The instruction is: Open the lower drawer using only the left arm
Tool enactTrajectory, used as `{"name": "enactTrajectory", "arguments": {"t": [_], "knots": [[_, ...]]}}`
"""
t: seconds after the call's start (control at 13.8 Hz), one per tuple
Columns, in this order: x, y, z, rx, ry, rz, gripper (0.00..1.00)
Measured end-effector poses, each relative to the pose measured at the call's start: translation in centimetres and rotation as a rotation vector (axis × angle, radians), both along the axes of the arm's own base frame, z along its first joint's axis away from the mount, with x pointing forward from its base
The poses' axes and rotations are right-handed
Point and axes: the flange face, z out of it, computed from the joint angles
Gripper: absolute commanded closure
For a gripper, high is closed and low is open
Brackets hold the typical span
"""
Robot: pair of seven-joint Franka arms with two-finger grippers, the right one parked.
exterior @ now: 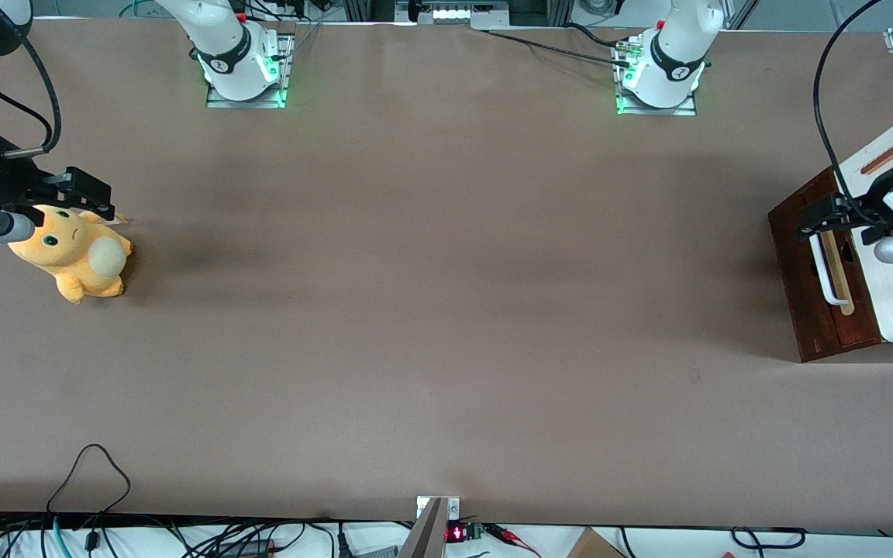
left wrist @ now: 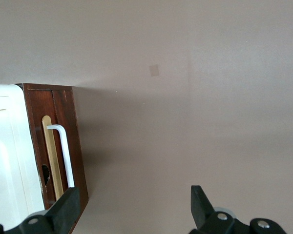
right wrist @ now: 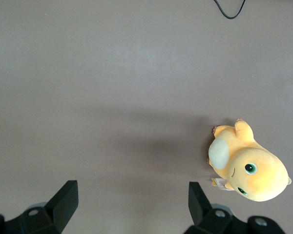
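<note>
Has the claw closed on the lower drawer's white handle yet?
No: the claw is open, hanging above the lower drawer front, with the white handle ungrasped.

My gripper hangs with its two black fingers spread wide apart, closed on nothing. The finger at about seven o'clock overlaps the corner of the lower drawer, next to the end of its white bar handle. That handle runs along a pale wood strip set into the dark reddish-brown front. At nine o'clock the white cabinet body adjoins the drawer front. The plain brown table fills everything from twelve round to five o'clock, with a small paler square mark near twelve.
</note>
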Motion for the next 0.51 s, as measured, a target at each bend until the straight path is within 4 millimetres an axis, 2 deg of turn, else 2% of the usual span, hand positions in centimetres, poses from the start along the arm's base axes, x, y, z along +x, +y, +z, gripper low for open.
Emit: {"name": "enactTrajectory", "arguments": {"t": [0.51], "knots": [[-0.03, 0.12, -0.17, 0.000, 0.008, 0.002, 0.00]]}}
